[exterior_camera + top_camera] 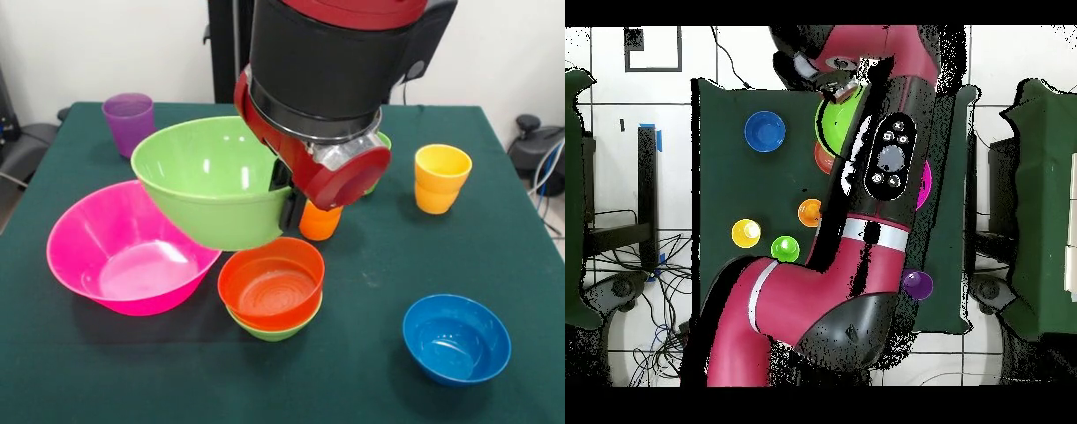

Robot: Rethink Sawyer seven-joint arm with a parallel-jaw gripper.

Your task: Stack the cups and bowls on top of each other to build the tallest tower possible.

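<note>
My gripper (284,201) is shut on the right rim of the large lime green bowl (210,181), which hangs tilted in the air above the table. Its lower edge overlaps the huge pink bowl (124,252) to the left. Just below it a red-orange bowl (271,284) sits nested in a smaller green bowl (275,331). The blue bowl (456,338) stands alone at the front right. In the overhead view the arm hides most of the green bowl (831,122).
Cups stand upright behind: purple cup (129,122) far left, orange cup (320,223) just behind the gripper, yellow cup (441,178) at right, and a light green cup (385,141) mostly hidden by the arm. The table (371,265) is dark green.
</note>
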